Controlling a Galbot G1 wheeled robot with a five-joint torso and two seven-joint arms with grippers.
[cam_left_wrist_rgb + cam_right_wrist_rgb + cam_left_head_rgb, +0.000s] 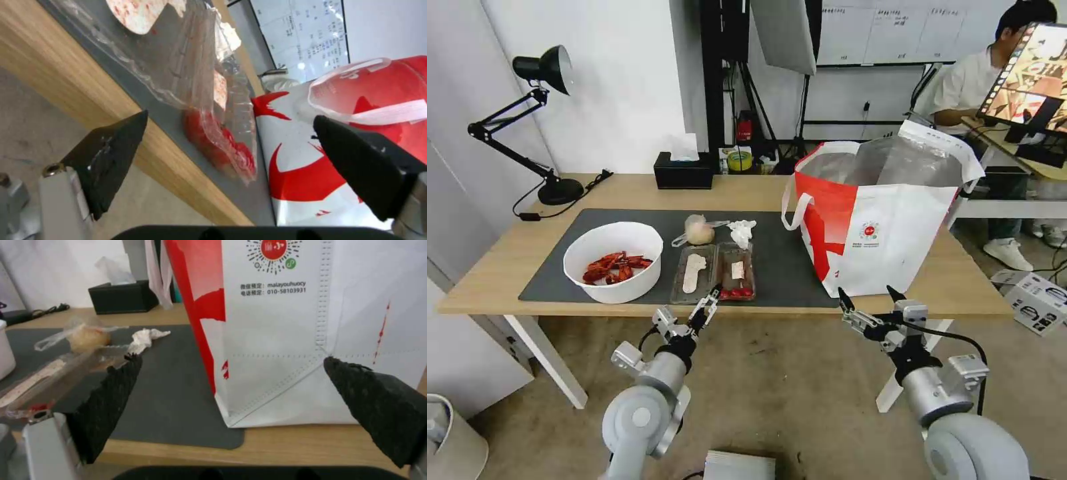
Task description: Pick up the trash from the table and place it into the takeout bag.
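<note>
Where the left gripper (pixel 714 294) gapes wide at the table (pixel 507 267) edge, clear clamshell tray (pixel 714 272), lid flung open, red tomatoes (pixel 738 292) clustered nearest, right gripper (pixel 867 297) wide too.

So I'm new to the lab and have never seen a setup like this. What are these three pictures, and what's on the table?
It is a wheeled robot with two arms. One picture looks down from its head; the other two come from cameras on its wrists.

On the table lie a white bowl of crayfish shells, a clear clamshell tray with tomatoes, a knotted bag with a beige lump and a crumpled tissue. The takeout bag stands at the right.

The left gripper is open at the tray's near edge. The right gripper is open in front of the bag. Neither holds anything.
</note>
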